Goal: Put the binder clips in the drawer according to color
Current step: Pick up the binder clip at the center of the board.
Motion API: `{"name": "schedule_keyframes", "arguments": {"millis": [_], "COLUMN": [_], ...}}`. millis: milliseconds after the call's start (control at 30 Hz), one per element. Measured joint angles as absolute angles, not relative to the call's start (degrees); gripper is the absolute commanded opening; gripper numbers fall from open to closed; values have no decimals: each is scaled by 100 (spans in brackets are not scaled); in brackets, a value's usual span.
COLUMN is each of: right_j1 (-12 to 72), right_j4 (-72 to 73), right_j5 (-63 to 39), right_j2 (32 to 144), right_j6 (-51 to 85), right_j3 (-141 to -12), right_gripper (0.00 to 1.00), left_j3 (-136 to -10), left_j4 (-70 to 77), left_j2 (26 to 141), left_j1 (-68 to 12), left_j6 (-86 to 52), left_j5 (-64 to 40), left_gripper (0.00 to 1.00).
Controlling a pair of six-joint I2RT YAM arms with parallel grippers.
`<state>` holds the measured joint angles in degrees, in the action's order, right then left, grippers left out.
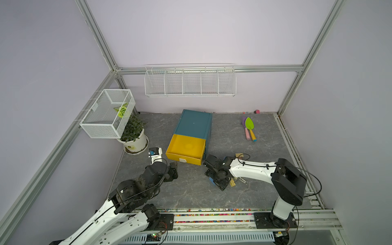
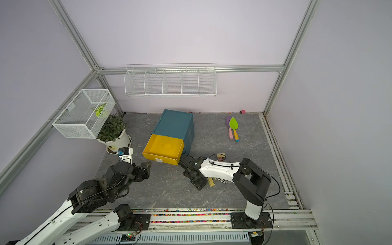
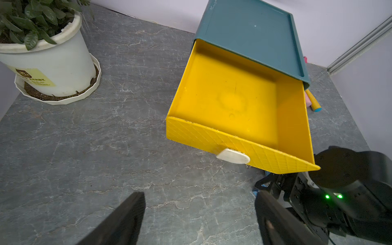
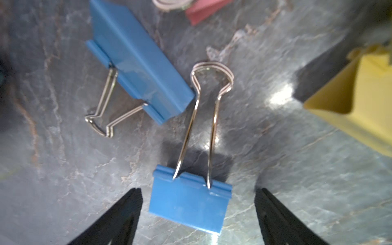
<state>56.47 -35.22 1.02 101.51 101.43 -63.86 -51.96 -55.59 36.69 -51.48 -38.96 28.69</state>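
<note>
- The right gripper (image 4: 198,191) has its fingers (image 4: 127,212) spread wide, and a blue binder clip (image 4: 188,205) lies between them on the tabletop (image 4: 297,169), touching neither.
- Beyond the fingertips lies a second blue clip (image 4: 137,61). A yellow clip (image 4: 360,101) sits outside one finger.
- The left gripper (image 3: 200,194) is spread and empty, with the open yellow drawer (image 3: 212,135) just ahead of its fingertips.

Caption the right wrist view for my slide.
Right gripper, jaws open, flanks a blue binder clip with silver wire handles on the grey marbled tabletop.
</note>
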Motion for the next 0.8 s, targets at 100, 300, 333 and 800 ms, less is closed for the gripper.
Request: {"name": "schedule_keyframes", "arguments": {"millis": [100,300,333,800], "right_j1": [5631,5623,5623,5634], "right_j4": [-3496,-3483,-3483,-3715], "right_j5": [51,-21,-27,301], "right_j2": [10202,10291,10302,9841], "right_j6": [10189,10254,10269,10294], "right_j3": [-6407,-6442,-6453,-6313], "right_gripper": [77,74,71,45], "left_j3": [-5196,-5251,-5264,-5288], "left_j4": [-5559,-5601,-5605,-5535], "left_j2": [3667,3658,3653,3555], "left_j1": [-5148,-5148,-5148,-5148], "left_j6": [-3896,-3894,-3894,-3642], "left_j5": [2869,2869,2869,2397], "left_gripper": [86,86,86,85]}}
